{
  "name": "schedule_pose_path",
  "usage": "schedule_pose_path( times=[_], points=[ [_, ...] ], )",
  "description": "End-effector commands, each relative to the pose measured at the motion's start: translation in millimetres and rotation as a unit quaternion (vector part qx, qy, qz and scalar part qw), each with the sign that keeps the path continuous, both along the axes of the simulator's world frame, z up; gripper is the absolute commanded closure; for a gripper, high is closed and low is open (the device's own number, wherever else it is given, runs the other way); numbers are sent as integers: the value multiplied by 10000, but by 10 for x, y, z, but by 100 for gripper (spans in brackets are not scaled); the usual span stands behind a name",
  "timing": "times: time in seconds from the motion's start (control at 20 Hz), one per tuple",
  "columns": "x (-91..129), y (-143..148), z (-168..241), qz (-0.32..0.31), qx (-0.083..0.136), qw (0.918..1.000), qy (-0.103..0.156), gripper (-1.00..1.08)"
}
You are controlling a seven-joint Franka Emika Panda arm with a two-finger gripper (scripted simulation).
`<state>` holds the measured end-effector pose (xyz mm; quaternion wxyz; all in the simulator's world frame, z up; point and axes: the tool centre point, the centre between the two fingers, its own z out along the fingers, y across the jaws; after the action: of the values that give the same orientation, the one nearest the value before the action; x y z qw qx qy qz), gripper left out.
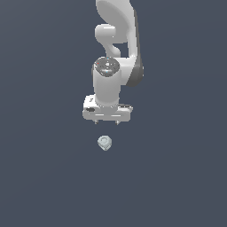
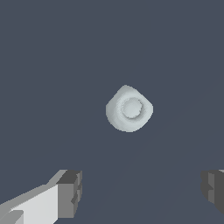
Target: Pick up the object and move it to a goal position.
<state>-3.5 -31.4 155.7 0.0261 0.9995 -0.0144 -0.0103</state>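
The object (image 1: 104,142) is a tiny pale grey-blue lump with a ring-like round top, lying on the dark floor. It also shows in the wrist view (image 2: 129,109). My gripper (image 1: 107,122) hangs on the white arm, pointing down, just behind and above the object in the exterior view. Its two short fingertips (image 1: 96,122) stand wide apart and hold nothing. In the wrist view the gripper (image 2: 142,192) is open, with one grey finger pad (image 2: 70,192) and the other at the frame's edge. The object lies apart from the fingers, untouched.
The white arm (image 1: 113,57) rises behind the gripper to the top of the exterior view. A flat dark grey-blue floor (image 1: 44,177) surrounds the object on all sides. No goal marker shows.
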Motion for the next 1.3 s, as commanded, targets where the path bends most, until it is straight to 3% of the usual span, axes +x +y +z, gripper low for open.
schedule_pose_path(
  times=[0.0, 0.75, 1.25],
  points=[
    [0, 0, 0, 0, 0, 10000, 0, -92],
    [26, -51, 52, -105, 45, 9999, -93, -92],
    [126, -61, -93, -843, 94, 9963, -123, -92]
  ],
)
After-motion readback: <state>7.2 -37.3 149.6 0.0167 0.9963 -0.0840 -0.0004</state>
